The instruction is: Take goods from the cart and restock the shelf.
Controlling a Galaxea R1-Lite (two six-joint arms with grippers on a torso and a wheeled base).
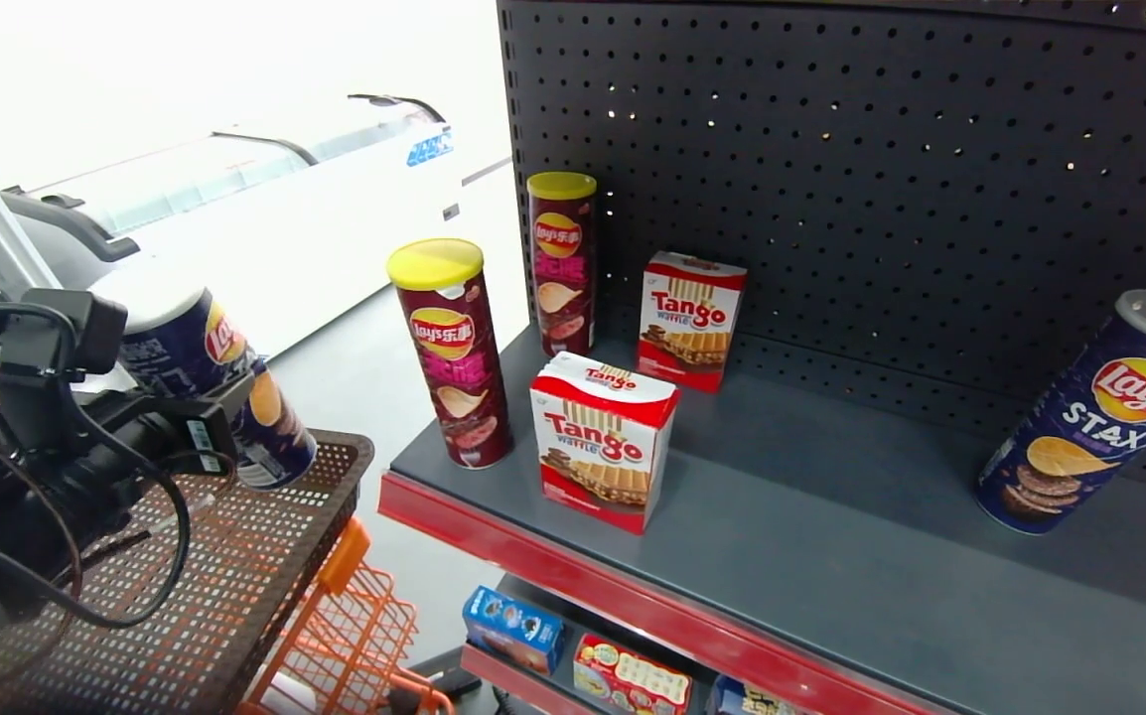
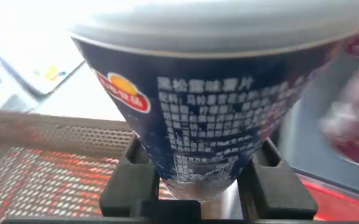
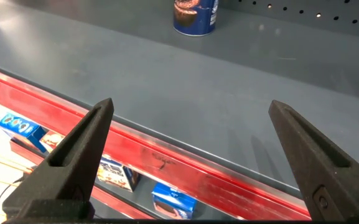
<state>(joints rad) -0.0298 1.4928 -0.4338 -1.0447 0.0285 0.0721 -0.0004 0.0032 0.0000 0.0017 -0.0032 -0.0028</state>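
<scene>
Left fingers (image 2: 126,186) pinch dark-blue cylindrical cardboard chip can (image 2: 198,106) around its middle, above brown perforated cart (image 1: 235,556) | right fingers (image 3: 73,155) spread over grey metal shelf (image 1: 831,516) | risk: we may topple it against maroon yellow-lidded can (image 1: 454,367) at shelf's edge.

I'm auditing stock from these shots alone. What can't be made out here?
- Cart basket: head view, contents hidden under the mesh tray.
- Lower-shelf packs: head view, cut by the bottom edge and red shelf lip.
- Shelved blue can: right wrist view, upper part cut off at the edge.
- Maroon shape: left wrist view, too blurred to identify, beside the held blue can.
</scene>
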